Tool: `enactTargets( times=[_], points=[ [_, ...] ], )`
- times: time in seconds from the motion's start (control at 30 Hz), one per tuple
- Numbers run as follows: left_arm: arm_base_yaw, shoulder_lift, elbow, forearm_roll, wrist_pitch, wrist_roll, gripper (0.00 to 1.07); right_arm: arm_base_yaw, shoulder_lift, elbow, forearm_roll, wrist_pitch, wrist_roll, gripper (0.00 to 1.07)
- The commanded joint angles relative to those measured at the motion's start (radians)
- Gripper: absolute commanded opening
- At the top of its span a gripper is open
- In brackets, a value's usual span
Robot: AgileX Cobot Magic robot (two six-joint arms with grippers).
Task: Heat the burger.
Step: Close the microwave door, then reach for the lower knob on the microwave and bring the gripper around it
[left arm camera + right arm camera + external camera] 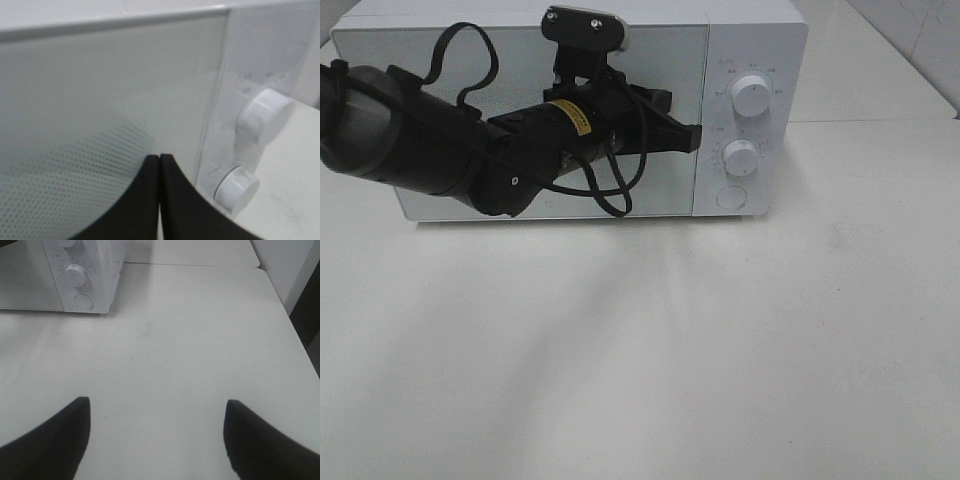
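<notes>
Microwave [760, 40] stands at far side of white table [670, 350], door [660, 60] closed flush

Left arm reaches across the door front from the left. Left gripper [159, 160] has its jaws clenched together, nothing between them, tips at the door's right edge just beside the control panel. Cannot tell whether the tips touch the glass

Panel: upper knob [751, 94], lower knob [741, 158], round button [731, 197] below them. None touched

Right gripper [157, 402] hangs over bare table, near and right of the microwave, jaws released and spread wide, holding nothing

Burger: not in any view. Not on the visible table. Door glass shows only a dot mesh and pale reflection, so cannot tell whether it sits inside

Handling, judged from the task alone: a burger would be light, soft and stacked in loose layers. Hard squeeze crushes the bun. Tilt lets the layers slide apart. Best hold likely across the sides, low enough to clamp both bun halves, with wide jaws and light pressure, kept level
</notes>
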Motion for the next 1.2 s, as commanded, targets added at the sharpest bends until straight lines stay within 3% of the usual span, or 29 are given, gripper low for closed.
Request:
enactTargets(
  times=[0.03, 0.13, 0.4, 1.2],
  points=[
    [0.025, 0.011, -0.043, -0.119, -0.02, 0.013, 0.0, -0.007, -0.027, 0.002, 0.001, -0.006, -0.006, 0.74],
    [0.025, 0.013, -0.049, -0.152, -0.017, 0.026, 0.0, -0.007, -0.027, 0.002, 0.001, -0.006, -0.006, 0.74],
    [0.005, 0.003, -0.047, -0.098, 0.017, 0.02, 0.0, -0.007, -0.027, 0.002, 0.001, -0.006, -0.006, 0.74],
    [-0.115, -0.099, -0.047, -0.058, 0.408, 0.019, 0.0, -0.007, -0.027, 0.002, 0.001, -0.006, -0.007, 0.74]
  ],
)
